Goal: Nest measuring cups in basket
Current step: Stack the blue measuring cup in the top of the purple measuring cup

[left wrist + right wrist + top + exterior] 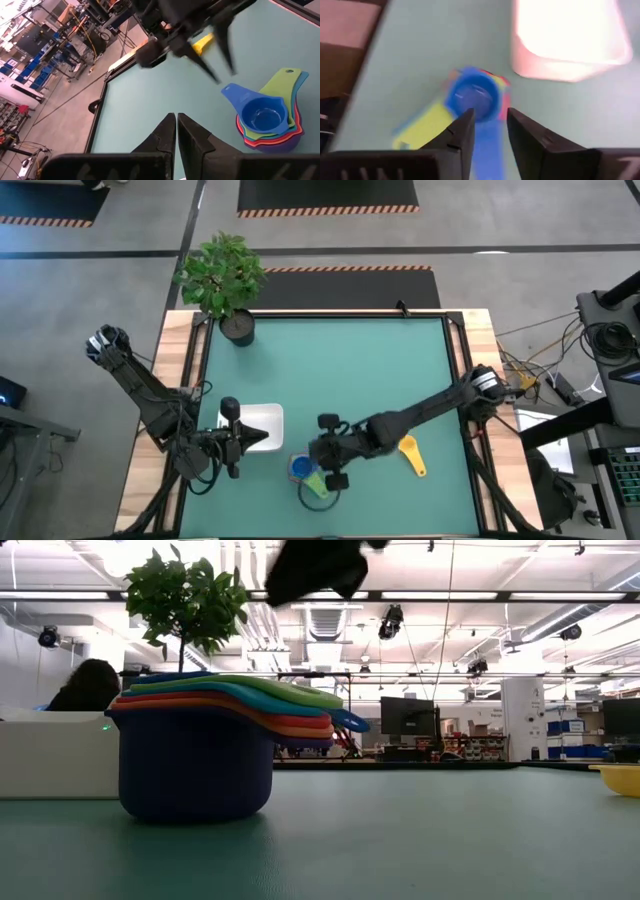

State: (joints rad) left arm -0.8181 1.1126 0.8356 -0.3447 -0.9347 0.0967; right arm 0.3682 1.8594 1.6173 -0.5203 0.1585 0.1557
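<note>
Cup stack (308, 476): nested measuring cups on the green table (400, 380), near its front edge, just beside the white basket (262, 420) and outside it; dark blue cup (262, 114) innermost on top, purple at the base.
Right gripper (330, 452): above the stack, not touching it; fingers (462, 132) spread, with the dark blue cup seen between and beyond them in the right wrist view.
Left gripper (232, 442): at the basket's left side; fingers (167, 132) pressed together, holding nothing.
Yellow cup (411, 453): alone on the table, right of the right arm, apart from the stack.
Writing: none readable on cups or basket.
Low view only: layered rims from the side, green over light blue, red, orange; a person's head behind the basket.
High view: potted plant (225, 280) at the table's far left corner.
</note>
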